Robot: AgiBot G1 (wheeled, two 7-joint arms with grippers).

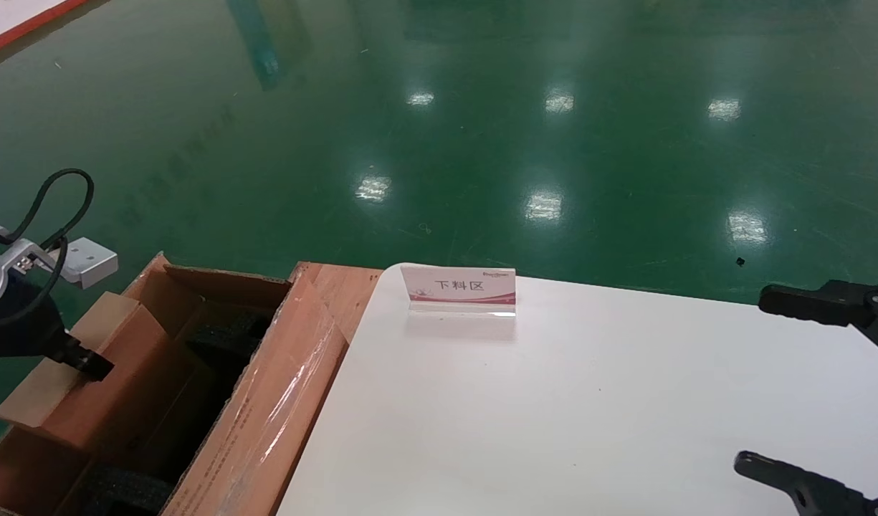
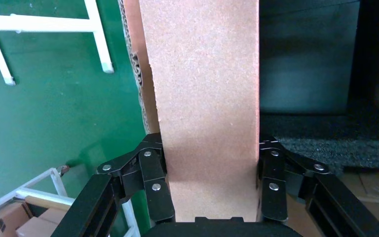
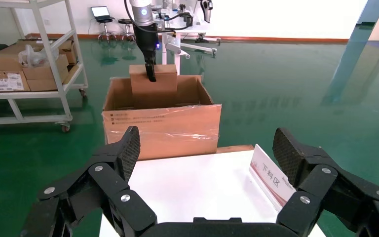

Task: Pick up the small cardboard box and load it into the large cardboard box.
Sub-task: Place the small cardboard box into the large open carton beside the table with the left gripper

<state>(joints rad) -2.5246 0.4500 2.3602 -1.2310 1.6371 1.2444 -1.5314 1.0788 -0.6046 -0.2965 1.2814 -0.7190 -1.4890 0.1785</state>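
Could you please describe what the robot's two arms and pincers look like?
The left pincer has black linked fingers with silver rivets; its wrist is silver metal with a looping black cable. The right pincer matches: black, riveted, with textured pads.

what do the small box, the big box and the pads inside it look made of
Small cardboard box: matte salmon-tan cardboard with a speckled, fibrous face. Large cardboard box: brown corrugated board, fluting visible at its cut edge, with glossy clear tape. Pads: black, coarse and matte, likely foam.

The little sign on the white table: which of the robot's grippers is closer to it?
Right. The open right gripper hovers over the table's edge; the left gripper holds the small cardboard box beyond the sign.
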